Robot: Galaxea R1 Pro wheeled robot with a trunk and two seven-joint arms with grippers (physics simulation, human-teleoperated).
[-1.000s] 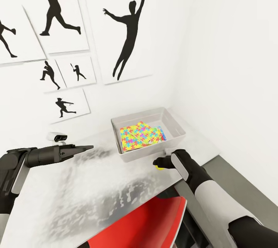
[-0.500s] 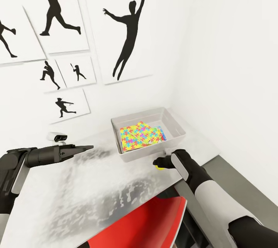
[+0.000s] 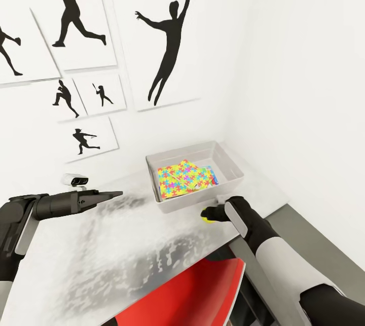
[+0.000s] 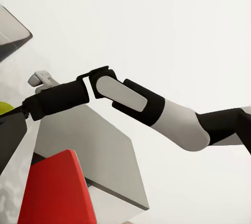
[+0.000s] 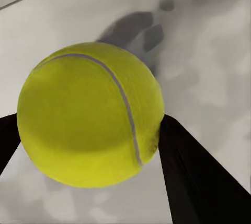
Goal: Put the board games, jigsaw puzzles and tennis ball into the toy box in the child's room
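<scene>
So right now my right end effector [image 3: 209, 214] is clamped on the tennis ball [image 5: 89, 114], the two dark fingers pressing on either side of it in the right wrist view, and it looks like it sits just off the counter [image 3: 126, 245] surface, right beside the near wall of the toy box [image 3: 230, 161]. From the head view I can see a sliver of yellow at the fingertips. Both jigsaw puzzles [image 3: 185, 176] are lying in the toy box, with a bit of blue poking out under them that may be one of the board games, can't tell for sure. My left end effector [image 3: 114, 194] hangs over the counter well off to the left, fingers spread wide open, holding nothing as far as I can see. For this step I'd say lift straight up first so the ball clears the rim, then carry it over the middle of the box and let go low, since a ball dropped from high will probably bounce out or roll off the sheets.
</scene>
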